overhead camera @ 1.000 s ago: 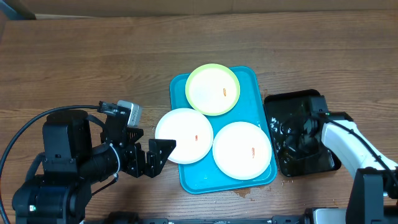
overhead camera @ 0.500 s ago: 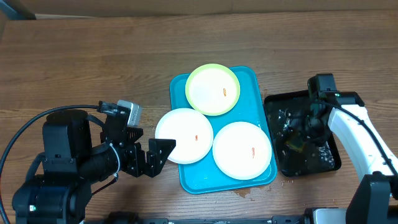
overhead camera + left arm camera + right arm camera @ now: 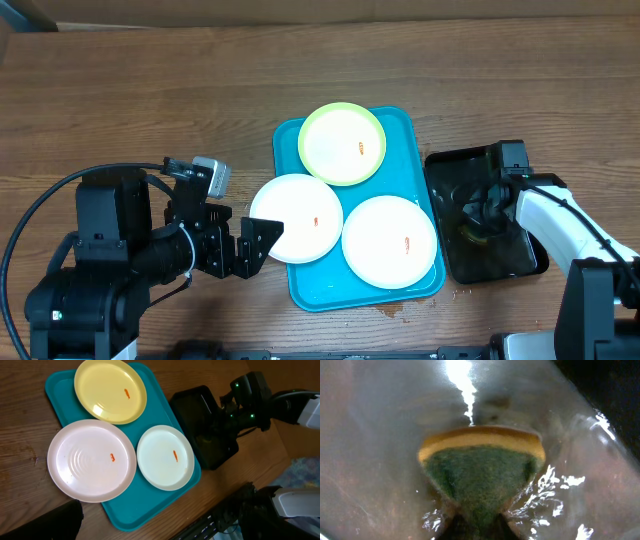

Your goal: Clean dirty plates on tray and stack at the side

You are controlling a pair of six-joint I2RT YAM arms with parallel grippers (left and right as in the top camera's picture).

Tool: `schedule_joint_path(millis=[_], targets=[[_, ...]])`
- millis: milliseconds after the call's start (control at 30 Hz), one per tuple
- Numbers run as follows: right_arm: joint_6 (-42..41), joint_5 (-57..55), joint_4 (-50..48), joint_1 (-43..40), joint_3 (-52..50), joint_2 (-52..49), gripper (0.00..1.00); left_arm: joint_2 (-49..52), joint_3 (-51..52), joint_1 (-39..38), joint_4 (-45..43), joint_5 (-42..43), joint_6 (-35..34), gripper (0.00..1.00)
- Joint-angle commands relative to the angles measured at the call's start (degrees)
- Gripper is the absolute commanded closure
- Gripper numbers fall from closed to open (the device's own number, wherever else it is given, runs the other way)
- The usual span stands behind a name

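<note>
- Left arm (image 3: pixel 110 250), lower left, is showing bulky black housings and a looping black cable (image 3: pixel 38 205).
- Left gripper (image 3: pixel 262 245) is showing angular black fingers (image 3: pixel 270 231).
- Right arm (image 3: pixel 560 215), lower right, is wearing a white shell; green lights (image 3: pixel 235 384) are glowing.

table: brown wood (image 3: pixel 150 90), grain running left to right, fills most of the overhead view
far edge: tan cardboard-like strip (image 3: pixel 300 10) along the table
far left corner: dark patch (image 3: pixel 20 15), unclear
floor: pale speckled patch (image 3: pixel 306 471) right of the table
light: even, soft shadows
</note>
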State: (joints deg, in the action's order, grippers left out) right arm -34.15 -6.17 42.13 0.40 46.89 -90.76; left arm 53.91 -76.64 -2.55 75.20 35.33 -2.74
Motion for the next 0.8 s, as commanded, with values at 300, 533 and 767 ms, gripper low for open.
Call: schedule_joint_path(millis=[300, 533, 767], targets=[[10.7, 8.7, 14.9, -0.1, 13.4, 0.1, 0.75, 0.0, -0.7, -0.2, 0.1, 0.1, 1.5, 0.0], [10.5, 8.9, 17.6, -0.1, 11.8, 0.1, 0.36, 0.3, -0.7, -0.2, 0.0, 0.1, 1.5, 0.0], [10.2, 8.7, 6.5, -0.1, 4.0, 0.1, 0.56, 1.0, -0.2, -0.6, 1.0, -0.2, 4.6, 0.03]])
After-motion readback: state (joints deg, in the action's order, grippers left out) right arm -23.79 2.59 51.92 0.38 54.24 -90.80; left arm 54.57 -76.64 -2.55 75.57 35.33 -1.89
